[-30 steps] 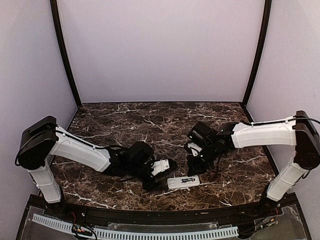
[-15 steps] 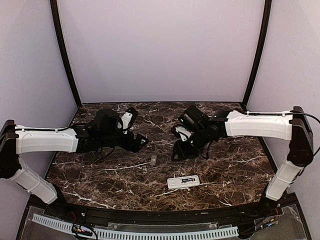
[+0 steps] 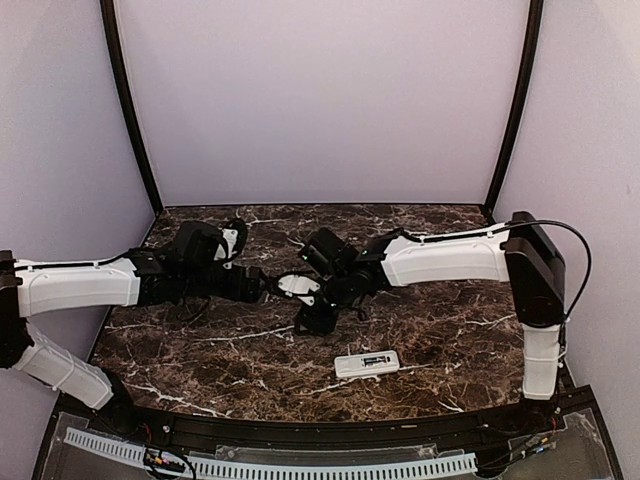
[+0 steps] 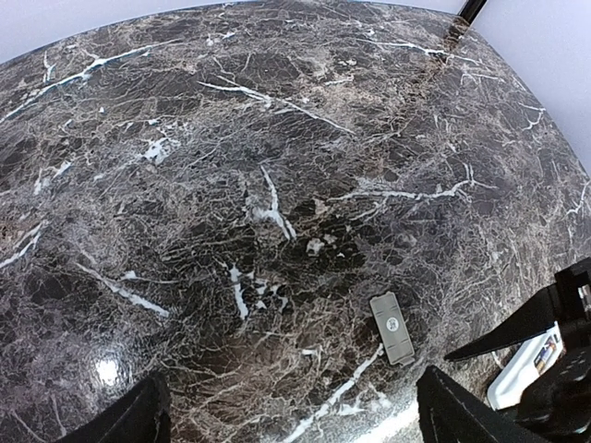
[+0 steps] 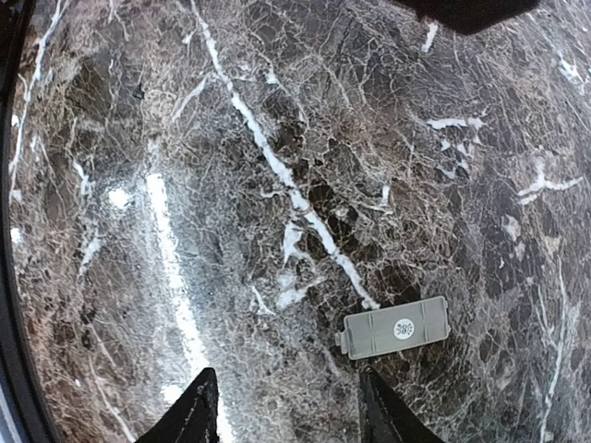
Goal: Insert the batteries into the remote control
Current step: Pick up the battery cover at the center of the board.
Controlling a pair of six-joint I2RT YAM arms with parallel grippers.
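The remote control (image 3: 367, 364) lies white on the marble near the front edge, and its end shows at the right edge of the left wrist view (image 4: 526, 365). A small flat grey cover piece (image 5: 397, 328) lies on the marble, also seen in the left wrist view (image 4: 392, 328). My right gripper (image 5: 288, 415) hovers open just short of it, nothing between the fingers; in the top view this gripper (image 3: 308, 318) hides the cover. My left gripper (image 4: 295, 425) is open wide and empty, to the left of the right gripper (image 3: 255, 284). The batteries are in view in the remote's open compartment.
Dark veined marble table (image 3: 200, 350) with lilac walls on three sides. Both arms meet over the middle of the table, their grippers close together. A black rim (image 3: 300, 430) runs along the near edge.
Both grippers opened. The left arm swung back-left, then drew a little further left. The right gripper travelled left over the cover piece, which showed on the table after the left gripper left.
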